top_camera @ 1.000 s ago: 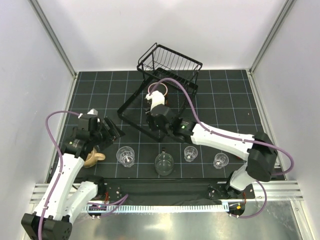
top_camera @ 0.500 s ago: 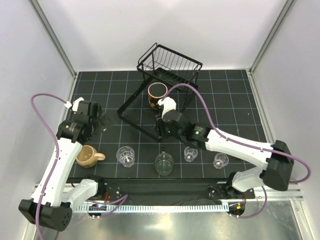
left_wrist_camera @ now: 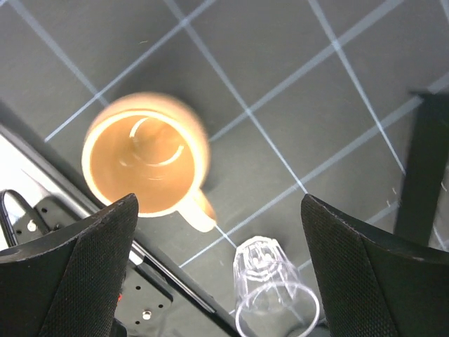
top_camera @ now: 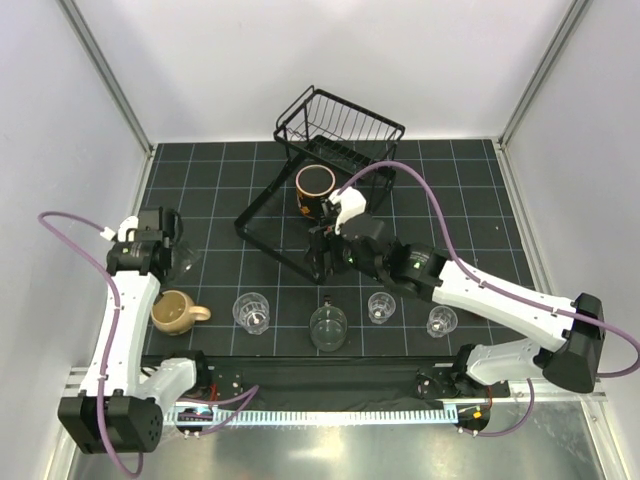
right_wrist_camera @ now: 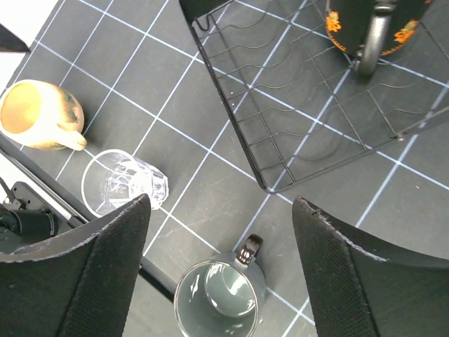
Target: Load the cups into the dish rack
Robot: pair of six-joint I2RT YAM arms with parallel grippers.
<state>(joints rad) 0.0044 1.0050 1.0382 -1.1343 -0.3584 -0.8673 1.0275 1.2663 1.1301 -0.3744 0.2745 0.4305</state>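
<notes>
The left gripper (left_wrist_camera: 218,199) hangs over the near left part of the black mat (top_camera: 200,190). Its 2 fingers (left_wrist_camera: 70,274) are spread wide with nothing between them. In the left wrist view the beige mug (left_wrist_camera: 144,165) stands upright on the mat, below the finger on the left of that view. Its handle points toward a clear tumbler (left_wrist_camera: 270,284) standing near it, under the gap between the 2 fingers. Neither cup touches a finger.

The right gripper (right_wrist_camera: 221,202) hovers just off the near corner of the flat lower frame of the dish rack (right_wrist_camera: 280,126). Its fingers are also spread apart and hold nothing. Below the gap between them, the clear glass mug (right_wrist_camera: 217,295) stands upright on the mat, outside the rack and clear of both fingers.

A dark mug (top_camera: 315,187) with a brown rim stands upright on the rack's lower frame, in front of the raised basket and beyond the right fingertips. A small glass (top_camera: 381,307) and a second small glass (top_camera: 441,321) stand on the mat to the right of the clear glass mug, outside the rack.
</notes>
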